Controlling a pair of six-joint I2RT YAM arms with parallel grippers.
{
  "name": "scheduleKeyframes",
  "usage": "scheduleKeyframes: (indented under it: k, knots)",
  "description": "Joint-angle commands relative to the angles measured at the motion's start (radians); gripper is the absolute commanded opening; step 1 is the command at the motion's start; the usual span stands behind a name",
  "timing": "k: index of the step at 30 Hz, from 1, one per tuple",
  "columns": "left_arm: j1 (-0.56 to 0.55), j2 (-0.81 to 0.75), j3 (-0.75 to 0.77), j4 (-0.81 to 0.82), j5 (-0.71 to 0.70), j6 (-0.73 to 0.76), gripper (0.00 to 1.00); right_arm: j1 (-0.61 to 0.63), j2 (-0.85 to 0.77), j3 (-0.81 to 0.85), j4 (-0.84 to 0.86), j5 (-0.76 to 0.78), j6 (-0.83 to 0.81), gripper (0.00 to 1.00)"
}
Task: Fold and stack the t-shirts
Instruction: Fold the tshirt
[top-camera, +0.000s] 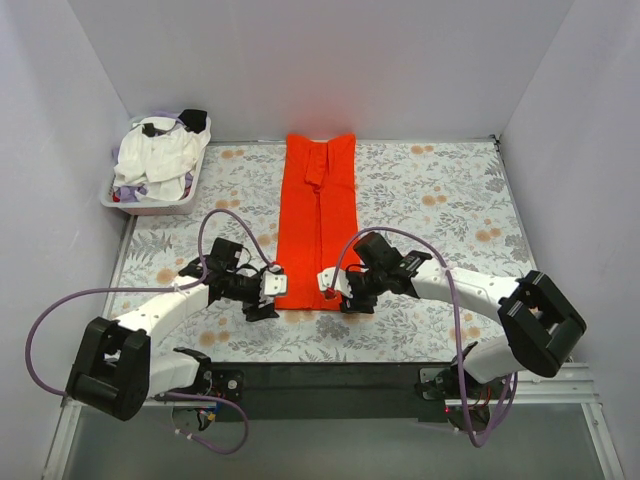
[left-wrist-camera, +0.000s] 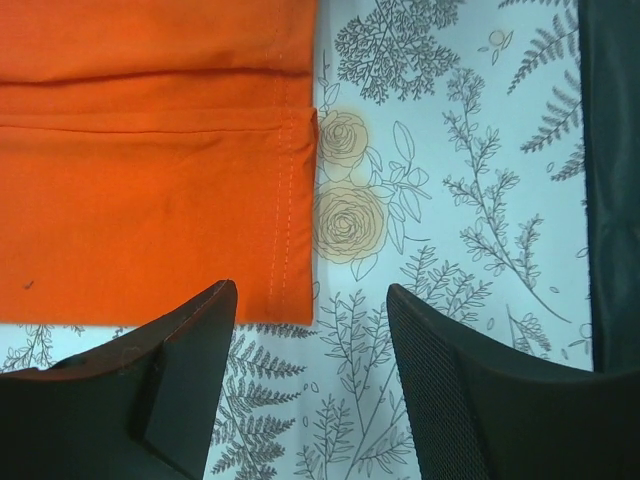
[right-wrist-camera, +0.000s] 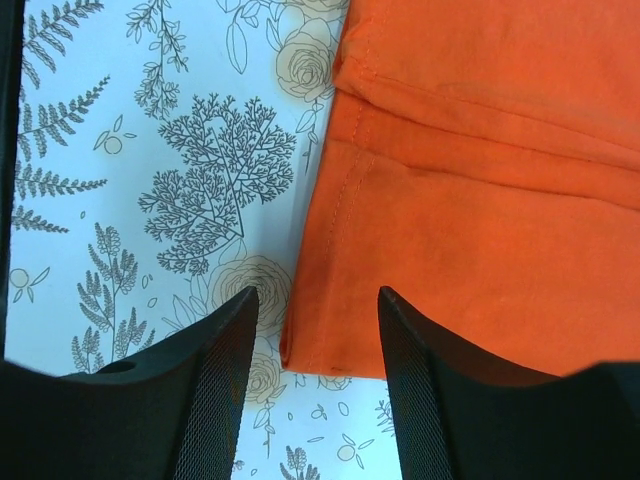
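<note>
At near hem of orange-red t-shirt: left gripper spread at 7 o'clock corner, right gripper spread at 5 o'clock.

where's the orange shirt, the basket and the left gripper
orange shirt (top-camera: 316, 215): top view, middle of the folded strip
basket (top-camera: 146, 208): top view, its near wall
left gripper (top-camera: 269, 297): top view, midway between its fingertips

We list one table covered by a grey-and-orange floral cloth. On the cloth we count two items:
- One orange-red t-shirt, folded into a long narrow strip, flat at centre.
- One pale basket in the far left corner, holding white t-shirts.
</note>
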Motion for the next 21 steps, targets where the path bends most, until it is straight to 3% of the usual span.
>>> scheduleKeyframes:
  k: [1, 13, 19, 21]
  knots:
    - [-0.017, 0.025, -0.014, 0.096, -0.024, 0.084, 0.60, 0.013, 0.025, -0.012, 0.065, 0.007, -0.016, 0.57]
    - [-0.078, 0.157, -0.033, 0.215, -0.112, 0.095, 0.55, 0.022, 0.125, -0.060, 0.094, 0.064, -0.040, 0.54]
    - [-0.109, 0.185, -0.052, 0.214, -0.162, 0.142, 0.40, 0.026, 0.159, -0.072, 0.096, 0.082, -0.043, 0.34]
    - [-0.123, 0.186, -0.057, 0.205, -0.177, 0.144, 0.28, 0.033, 0.160, -0.078, 0.094, 0.099, -0.043, 0.27]
